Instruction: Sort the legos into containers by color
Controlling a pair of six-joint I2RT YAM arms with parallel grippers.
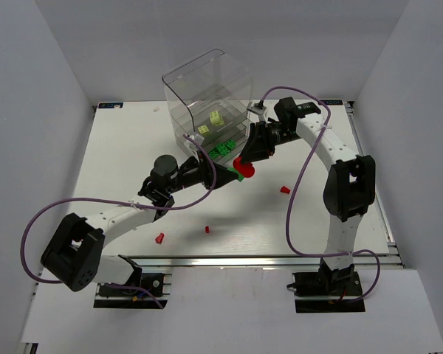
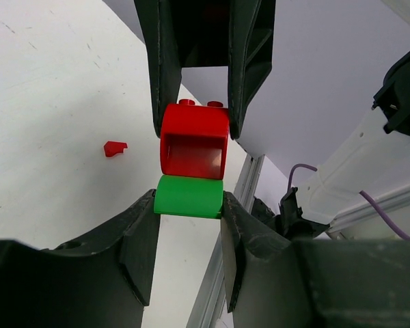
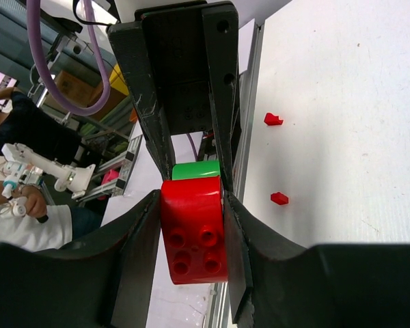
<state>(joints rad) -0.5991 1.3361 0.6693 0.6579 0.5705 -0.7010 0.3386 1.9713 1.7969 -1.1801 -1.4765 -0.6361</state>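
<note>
**While gripped from both ends**

As I watch both wrist views, my left gripper (image 2: 188, 205) presses both sides of the green brick (image 2: 189, 197), and my right gripper (image 3: 193, 205) is clamped on the red brick (image 3: 195, 236) joined to it. The pair is held just in front of the containers (image 1: 207, 96); small red pieces (image 1: 159, 238) lie apart on the table (image 1: 133, 147).

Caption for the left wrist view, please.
Left claw pinches green brick; right claw holds the red brick against it.
</note>
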